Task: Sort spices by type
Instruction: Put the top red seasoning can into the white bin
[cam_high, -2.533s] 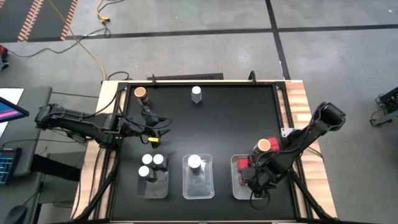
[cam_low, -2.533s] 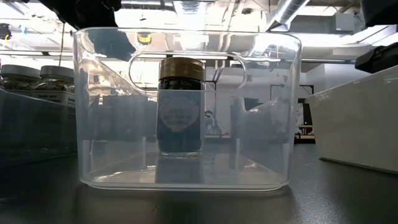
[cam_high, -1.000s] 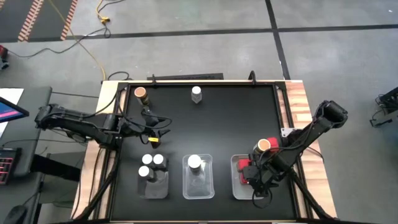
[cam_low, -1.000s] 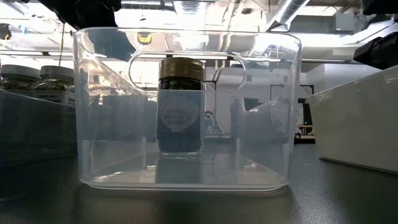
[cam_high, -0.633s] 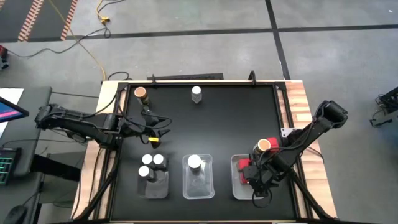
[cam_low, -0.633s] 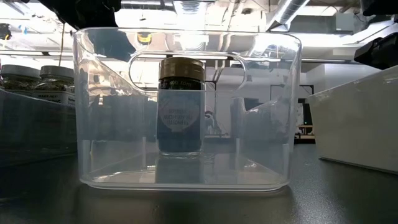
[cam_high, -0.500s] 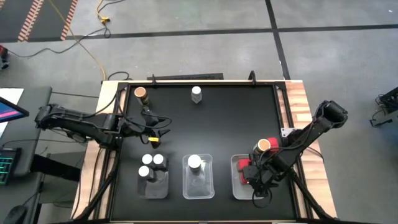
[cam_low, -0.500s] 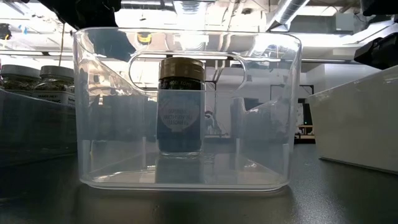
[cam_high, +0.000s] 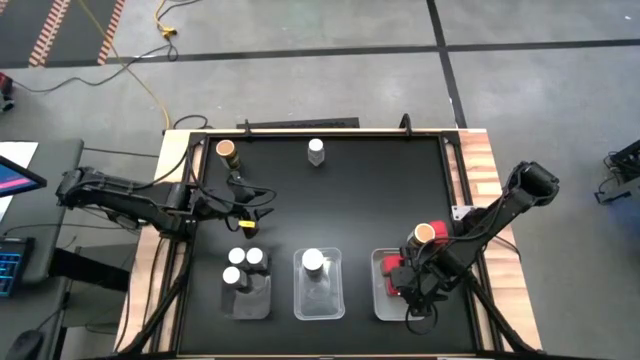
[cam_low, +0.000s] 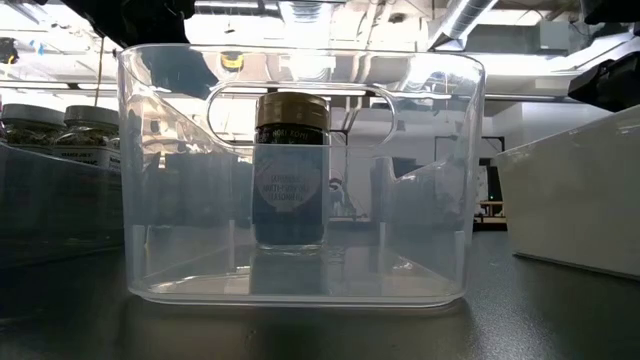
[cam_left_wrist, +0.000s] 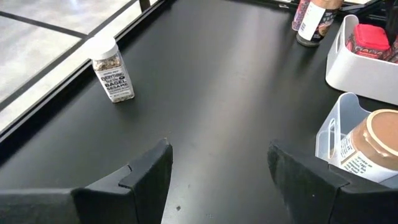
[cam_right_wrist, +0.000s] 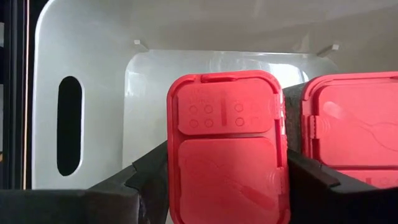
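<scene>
R gripper (cam_right_wrist: 227, 180) part open around red-cap jar (cam_right_wrist: 227, 146), still over right tray (cam_high: 381, 262) by table's near edge. Next: release, lift clear. L gripper (cam_left_wrist: 217, 165) apart, idle nr left edge.

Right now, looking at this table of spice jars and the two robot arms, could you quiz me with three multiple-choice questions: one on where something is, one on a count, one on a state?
1. Where does the right gripper hang?
A. above the right tray
B. at the far edge
C. off the table

2. How many white-capped jars stand in the left tray?
A. one
B. three
C. five

3. What is the left gripper doing?
A. gripping a jar
B. open, holding nothing
C. pressing a lid

Answers:
1 A: white tray wall lies below its fingers.
2 B: three white caps show from above.
3 B: bare tabletop shows between its fingers.
</scene>
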